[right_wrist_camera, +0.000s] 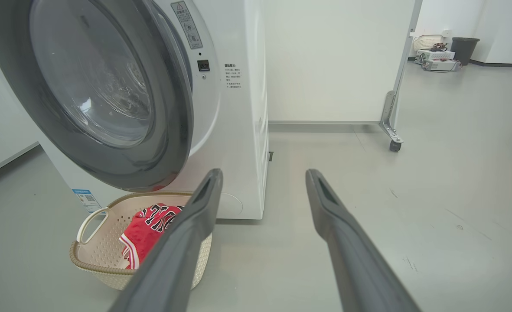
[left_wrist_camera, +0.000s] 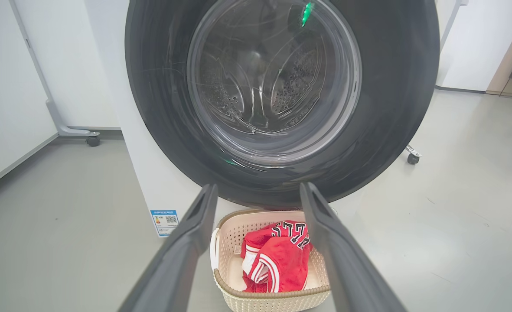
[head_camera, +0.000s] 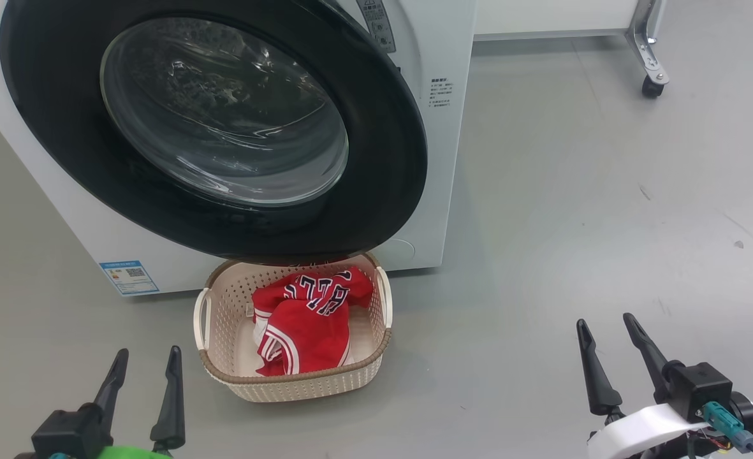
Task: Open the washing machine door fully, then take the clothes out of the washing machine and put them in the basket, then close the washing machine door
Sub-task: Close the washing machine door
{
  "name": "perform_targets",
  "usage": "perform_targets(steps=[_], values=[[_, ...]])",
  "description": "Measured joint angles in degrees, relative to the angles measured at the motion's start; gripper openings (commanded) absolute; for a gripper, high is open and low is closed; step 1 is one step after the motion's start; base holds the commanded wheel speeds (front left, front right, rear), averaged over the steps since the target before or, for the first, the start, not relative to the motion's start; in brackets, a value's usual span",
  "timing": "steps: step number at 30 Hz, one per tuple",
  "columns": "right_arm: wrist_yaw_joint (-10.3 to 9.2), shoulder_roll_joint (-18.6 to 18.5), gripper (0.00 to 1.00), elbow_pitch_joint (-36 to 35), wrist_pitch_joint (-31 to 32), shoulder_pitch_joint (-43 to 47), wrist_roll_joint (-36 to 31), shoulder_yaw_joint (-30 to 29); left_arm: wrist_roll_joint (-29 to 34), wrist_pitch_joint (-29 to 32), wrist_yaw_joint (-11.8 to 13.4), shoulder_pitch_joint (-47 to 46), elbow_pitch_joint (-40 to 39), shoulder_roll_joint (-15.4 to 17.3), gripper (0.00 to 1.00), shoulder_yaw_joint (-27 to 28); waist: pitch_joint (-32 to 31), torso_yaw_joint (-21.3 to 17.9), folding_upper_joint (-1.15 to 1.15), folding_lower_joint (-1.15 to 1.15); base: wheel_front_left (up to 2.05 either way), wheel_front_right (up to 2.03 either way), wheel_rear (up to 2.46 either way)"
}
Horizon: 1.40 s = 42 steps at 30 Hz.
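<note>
The white washing machine (head_camera: 440,159) stands upright on the floor. Its round door (head_camera: 376,159), a glossy black rim around a bulging clear glass bowl, stands partly open, away from the front; it is not latched. At the door's 6 o'clock, just before the machine, sits the cream perforated basket (head_camera: 299,377), with white handles at 3 and 9 o'clock. The crumpled red clothes (head_camera: 306,319) lie inside it, towards 3 o'clock.

Bright, even indoor light; shadows soft; white glare streaks on glass of washing machine door (head_camera: 223,108), upper left of head view; green glint at top centre of left wrist view; faint shadow on floor (head_camera: 574,191) right of basket (head_camera: 299,387); wrist views lean straight lines at edges; fingers (left_wrist_camera: 182,260) soft, close to lens.
</note>
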Motion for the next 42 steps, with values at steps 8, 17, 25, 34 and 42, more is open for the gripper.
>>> perform_targets(steps=[8, 17, 25, 34, 42], values=[[-0.42, -0.2, 1.00, -0.6, 0.6, 0.3, 0.0, 0.1, 1.4, -0.5, 0.7, 0.2, -0.1, -0.8, 1.00, 0.0, -0.1, 0.4, 0.00, 0.00, 0.00, 0.00, 0.00], [-0.49, -0.2, 0.00, -1.1, 1.2, 0.8, 0.0, 0.1, 1.7, -0.5, 1.1, 0.3, -0.3, -1.3, 1.00, 0.0, 0.2, 0.6, 0.00, 0.00, 0.00, 0.00, 0.00], [-0.45, -0.9, 0.00, -1.8, 1.8, 0.7, 0.0, 0.1, 2.9, -0.5, 1.1, 0.3, -0.8, -1.5, 1.00, -0.2, 0.7, 1.0, 0.00, 0.00, 0.00, 0.00, 0.00], [0.63, -1.8, 0.00, -2.4, 2.5, -3.9, 0.0, 0.1, 3.9, -0.5, 1.1, 0.0, -1.8, -2.1, 1.00, -1.9, 2.8, 2.6, 0.00, 0.00, 0.00, 0.00, 0.00], [2.15, -2.7, 0.00, -2.1, 4.2, -9.2, 0.0, 1.5, 4.8, -0.6, 1.1, -1.6, -2.4, -3.0, 1.00, -3.0, 4.9, 5.5, 0.00, 0.00, 0.00, 0.00, 0.00]])
